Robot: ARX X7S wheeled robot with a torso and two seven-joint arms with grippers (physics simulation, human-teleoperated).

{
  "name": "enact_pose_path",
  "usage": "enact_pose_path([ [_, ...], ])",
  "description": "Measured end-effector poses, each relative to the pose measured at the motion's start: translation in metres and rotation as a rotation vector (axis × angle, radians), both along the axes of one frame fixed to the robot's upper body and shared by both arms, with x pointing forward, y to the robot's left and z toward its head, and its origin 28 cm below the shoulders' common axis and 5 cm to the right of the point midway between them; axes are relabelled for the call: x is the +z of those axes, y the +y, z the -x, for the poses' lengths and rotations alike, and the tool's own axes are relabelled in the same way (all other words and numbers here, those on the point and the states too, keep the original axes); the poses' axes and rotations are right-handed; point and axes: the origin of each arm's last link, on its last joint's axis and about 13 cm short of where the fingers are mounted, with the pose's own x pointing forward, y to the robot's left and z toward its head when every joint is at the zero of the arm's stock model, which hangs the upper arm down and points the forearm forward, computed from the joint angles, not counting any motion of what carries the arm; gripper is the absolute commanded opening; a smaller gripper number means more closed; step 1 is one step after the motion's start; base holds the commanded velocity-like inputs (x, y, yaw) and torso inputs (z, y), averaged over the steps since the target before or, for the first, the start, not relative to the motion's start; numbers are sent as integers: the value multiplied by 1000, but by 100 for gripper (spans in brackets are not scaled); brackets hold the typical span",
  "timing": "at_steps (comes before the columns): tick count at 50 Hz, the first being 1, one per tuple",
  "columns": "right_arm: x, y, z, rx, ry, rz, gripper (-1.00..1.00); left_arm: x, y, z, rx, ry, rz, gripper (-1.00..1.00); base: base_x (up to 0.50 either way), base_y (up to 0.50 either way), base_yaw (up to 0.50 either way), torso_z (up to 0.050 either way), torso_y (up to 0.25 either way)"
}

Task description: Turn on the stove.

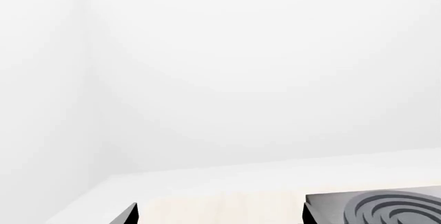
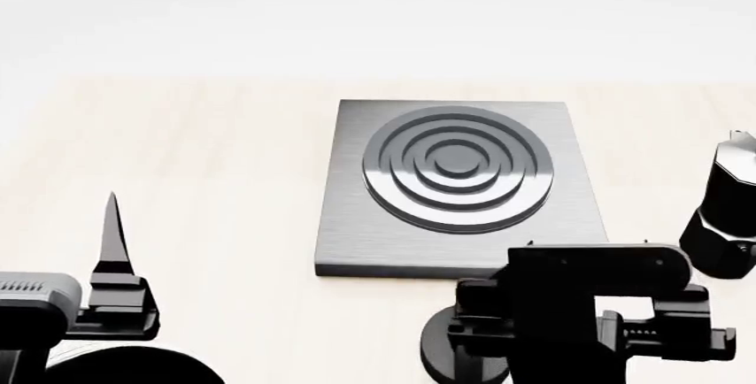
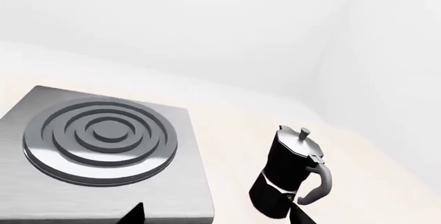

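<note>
The stove (image 2: 461,189) is a square brushed-grey slab with raised concentric rings, lying mid-table; it also shows in the right wrist view as the stove (image 3: 103,141). A black round knob (image 2: 443,356) sits just in front of the slab, mostly hidden under my right arm. My right gripper (image 3: 217,216) is open, with one fingertip over the slab's front edge and the other beside the moka pot's base. My left gripper (image 1: 219,214) is open over bare table to the left of the stove (image 1: 386,208). One of its fingers (image 2: 112,234) stands upright in the head view.
A black moka pot (image 2: 723,216) stands to the right of the slab, close to my right arm; it shows in the right wrist view as the moka pot (image 3: 289,172). A dark round shape (image 2: 142,371) lies at the lower left edge under my left arm. The table (image 2: 212,154) is pale wood.
</note>
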Motion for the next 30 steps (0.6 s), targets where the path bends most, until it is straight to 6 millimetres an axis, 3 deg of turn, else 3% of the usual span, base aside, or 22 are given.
enact_pose_path([
  [30,14,8,8,55,-91,42,100,0,-1,0,-1,1,0,100,0,0,0,0,0],
])
